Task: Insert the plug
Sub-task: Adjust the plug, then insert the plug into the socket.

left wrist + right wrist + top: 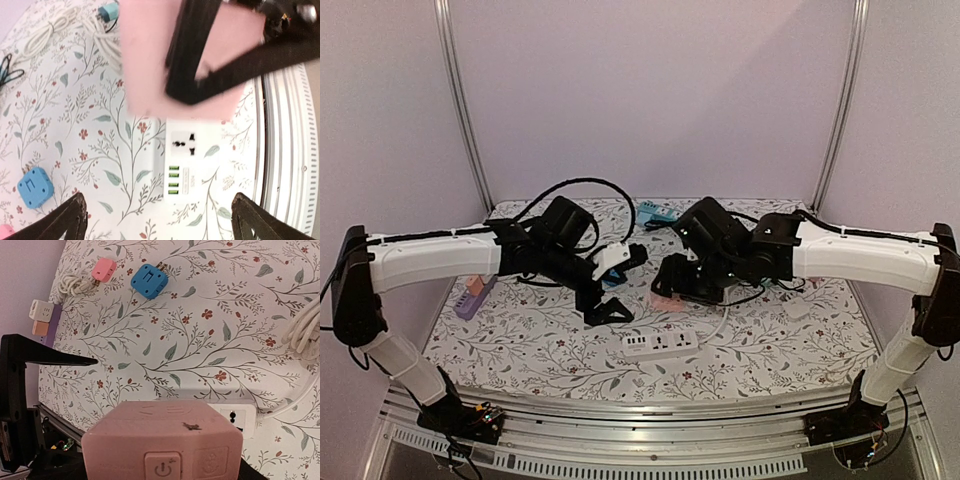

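Observation:
A pink cube plug (165,442) with a power button on its face fills the bottom of the right wrist view. My right gripper (672,283) is shut on it above the table, and its black fingers (187,45) cross the plug (150,65) in the left wrist view. The white power strip (662,345) lies flat below, with two sockets and a row of green USB ports (187,160). Just left of the plug, my left gripper (620,285) hangs wide open with nothing between its fingertips (70,220).
A blue cube adapter (149,281) and a small pink plug (104,270) lie farther back on the floral cloth. At the left edge is a purple strip (472,297) carrying adapters. White cable coils (305,330) lie to the right. Metal rails (290,150) border the near table edge.

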`<act>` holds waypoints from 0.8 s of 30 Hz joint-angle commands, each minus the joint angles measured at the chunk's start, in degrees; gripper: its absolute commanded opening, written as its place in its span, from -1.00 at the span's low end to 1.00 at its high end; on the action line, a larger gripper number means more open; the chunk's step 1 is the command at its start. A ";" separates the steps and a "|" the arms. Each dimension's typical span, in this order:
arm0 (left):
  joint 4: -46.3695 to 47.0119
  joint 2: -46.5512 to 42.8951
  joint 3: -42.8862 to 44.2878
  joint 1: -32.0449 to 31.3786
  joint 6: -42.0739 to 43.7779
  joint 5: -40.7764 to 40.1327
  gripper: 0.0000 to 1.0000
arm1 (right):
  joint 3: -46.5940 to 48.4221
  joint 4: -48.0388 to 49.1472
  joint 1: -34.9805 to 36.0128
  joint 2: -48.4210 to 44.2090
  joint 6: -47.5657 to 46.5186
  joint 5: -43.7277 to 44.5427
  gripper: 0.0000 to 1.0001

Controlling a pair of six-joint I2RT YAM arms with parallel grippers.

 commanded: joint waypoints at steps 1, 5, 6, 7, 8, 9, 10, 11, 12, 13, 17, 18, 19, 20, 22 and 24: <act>0.44 -0.92 -5.04 2.79 3.37 -2.95 0.99 | 1.01 -11.00 0.89 0.62 -2.35 10.68 -1.00; 0.37 0.33 -7.61 3.19 5.05 -7.20 0.99 | 0.50 -11.34 1.51 2.46 -3.26 12.46 -1.00; 0.64 0.59 -7.98 3.25 5.08 -8.26 0.99 | 0.26 -11.33 1.98 2.81 -3.19 13.19 -1.00; 0.91 0.78 -8.25 3.34 5.03 -9.30 0.99 | 0.10 -11.32 2.52 3.31 -2.96 13.91 -1.00; 1.30 1.00 -8.44 3.38 4.85 -10.36 0.99 | 0.00 -11.31 2.98 3.66 -2.61 14.52 -1.00; 1.71 1.28 -8.58 3.43 4.72 -11.34 0.99 | -0.09 -11.31 3.43 4.32 -2.45 15.04 -1.00; 2.20 1.44 -8.61 3.47 4.74 -12.20 0.99 | -0.14 -11.29 3.90 5.30 -2.24 15.24 -1.00; 2.49 1.71 -8.68 3.47 4.84 -12.92 0.99 | -0.23 -11.11 4.11 5.98 -2.07 15.01 -1.00; 2.56 1.85 -8.61 3.47 4.99 -13.56 0.99 | -0.31 -10.89 4.20 6.91 -2.11 14.53 -1.00; 2.60 2.05 -8.56 3.47 4.97 -14.00 0.99 | -0.50 -10.57 4.19 7.48 -2.37 13.96 -1.00; 2.50 1.96 -8.98 3.47 5.26 -14.02 0.99 | -1.79 -9.01 4.23 8.48 -3.70 13.27 -1.00; 2.55 1.94 -9.15 3.50 5.30 -13.82 0.99 | -1.96 -9.07 4.16 8.55 -4.04 13.33 -1.00; 2.62 2.06 -9.28 3.48 5.31 -13.71 0.99 | -2.14 -9.26 4.12 8.69 -4.21 13.26 -1.00; 2.64 2.19 -9.31 3.47 5.24 -13.72 0.99 | -2.31 -9.47 4.11 8.85 -4.15 13.02 -1.00; 2.41 2.58 -9.12 3.47 5.18 -13.78 0.99 | -3.03 -9.60 4.15 9.37 -3.47 12.30 -1.00; 2.46 2.93 -9.13 3.47 5.34 -13.86 0.99 | -3.85 -9.56 4.11 9.84 -2.65 11.91 -1.00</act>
